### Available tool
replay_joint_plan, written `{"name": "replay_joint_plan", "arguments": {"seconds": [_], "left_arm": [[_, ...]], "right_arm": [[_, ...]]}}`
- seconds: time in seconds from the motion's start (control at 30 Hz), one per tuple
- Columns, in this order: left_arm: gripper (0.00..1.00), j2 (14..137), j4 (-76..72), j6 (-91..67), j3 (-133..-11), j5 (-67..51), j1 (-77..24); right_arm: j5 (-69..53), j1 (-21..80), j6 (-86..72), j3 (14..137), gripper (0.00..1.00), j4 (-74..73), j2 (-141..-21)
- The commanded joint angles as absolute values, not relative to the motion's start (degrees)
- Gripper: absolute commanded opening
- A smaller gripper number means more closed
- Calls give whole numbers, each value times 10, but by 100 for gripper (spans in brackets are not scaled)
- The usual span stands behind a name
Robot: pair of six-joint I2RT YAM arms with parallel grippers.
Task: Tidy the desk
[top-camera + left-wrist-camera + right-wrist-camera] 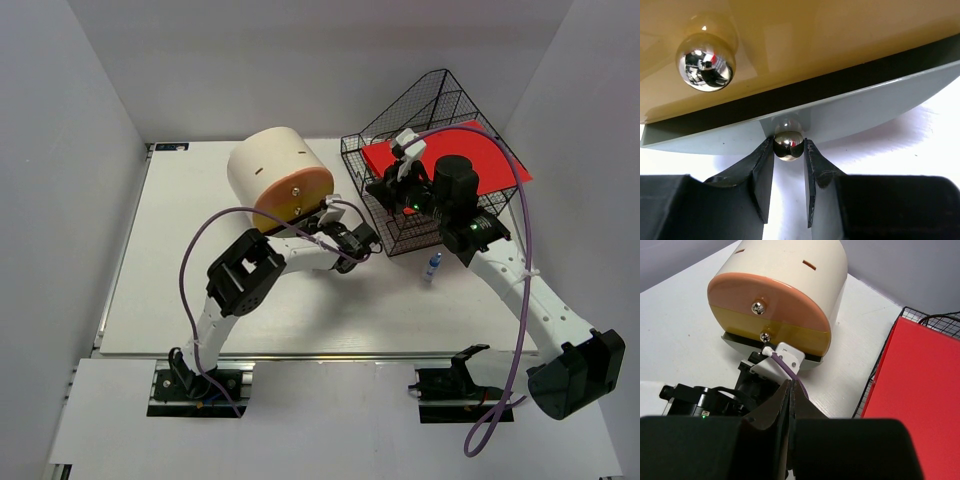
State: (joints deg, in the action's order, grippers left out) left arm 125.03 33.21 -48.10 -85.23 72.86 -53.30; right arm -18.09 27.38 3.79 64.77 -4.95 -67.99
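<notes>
The white desk [200, 300] holds a cream cylindrical drawer box [270, 175] with an orange front, lying on its side. My left gripper [315, 222] is at the base of that front. In the left wrist view it [789, 147] is shut on the chrome knob [788, 144] of the grey bottom drawer [865, 107], which stands slightly out. A second chrome knob [705, 61] sits on the yellow drawer above. My right gripper [378, 188] is shut and empty, hovering by the wire rack's left corner; in the right wrist view its tips [791, 385] are pressed together above the desk.
A black wire-mesh rack [400, 235] stands at the back right with a red flat folder [450, 160] in it, which also shows in the right wrist view [920, 385]. A small blue-capped object [433, 266] stands on the desk in front of the rack. White walls enclose the desk.
</notes>
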Motion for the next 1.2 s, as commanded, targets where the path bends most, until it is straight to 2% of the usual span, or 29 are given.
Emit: {"name": "replay_joint_plan", "arguments": {"seconds": [0.0,0.23,0.67,1.17], "left_arm": [[8,1216,356,-536,-850,673,-557],[0,1181,365,-556,-846,659,-557],[0,1101,284,-500,-761,606,-557],[0,1098,300,-506,-780,580,-562]], "right_arm": [[-189,272,38,644,2,-26,-672],[-189,271,38,642,2,-25,-672],[-190,269,37,642,2,-24,-671],[-192,269,40,639,2,-22,-671]]}}
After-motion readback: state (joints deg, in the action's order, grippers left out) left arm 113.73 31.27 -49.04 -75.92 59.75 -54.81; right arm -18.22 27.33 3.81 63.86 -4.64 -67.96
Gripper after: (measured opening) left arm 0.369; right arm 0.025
